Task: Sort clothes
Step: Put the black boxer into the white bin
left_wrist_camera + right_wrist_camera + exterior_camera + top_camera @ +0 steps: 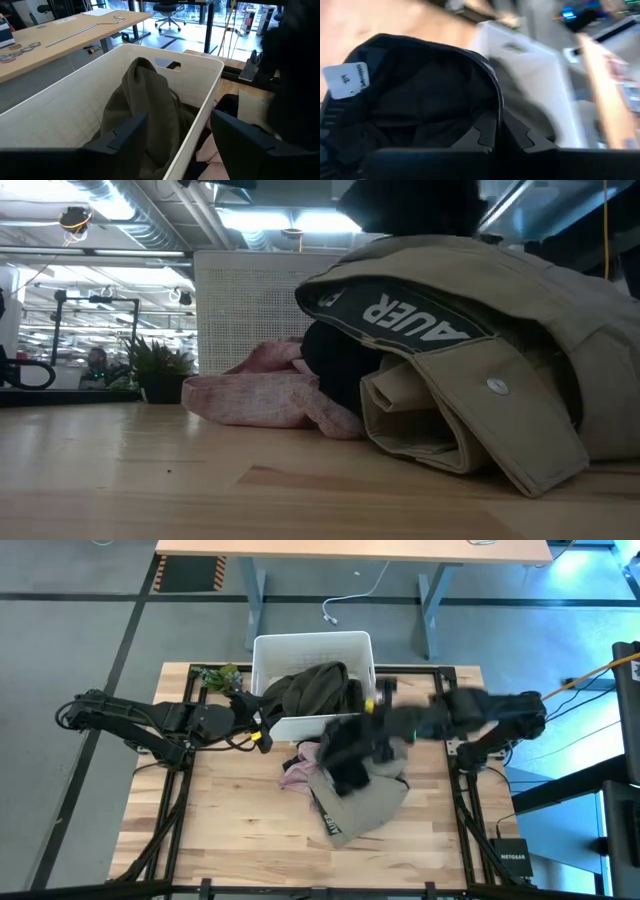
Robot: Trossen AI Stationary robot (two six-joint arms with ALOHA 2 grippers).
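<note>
Four garments can be counted: one olive-grey garment (312, 688) heaped inside the single white bin (268, 652) at the bench's (230, 830) far edge; one beige garment (365, 802), one pink garment (298, 774) and one black garment (348, 758) in a pile on the bench just in front of the bin (a small potted plant (216, 676) stands beside the bin); the right gripper (372, 732) hangs over the pile, its fingers closed on the black garment, whose white label shows in the right wrist view; the left gripper (262, 725) waits at the bin's near wall, fingers half open and holding nothing; the right arm is blurred, and the beige garment hides much of the black one in the low view.
</note>
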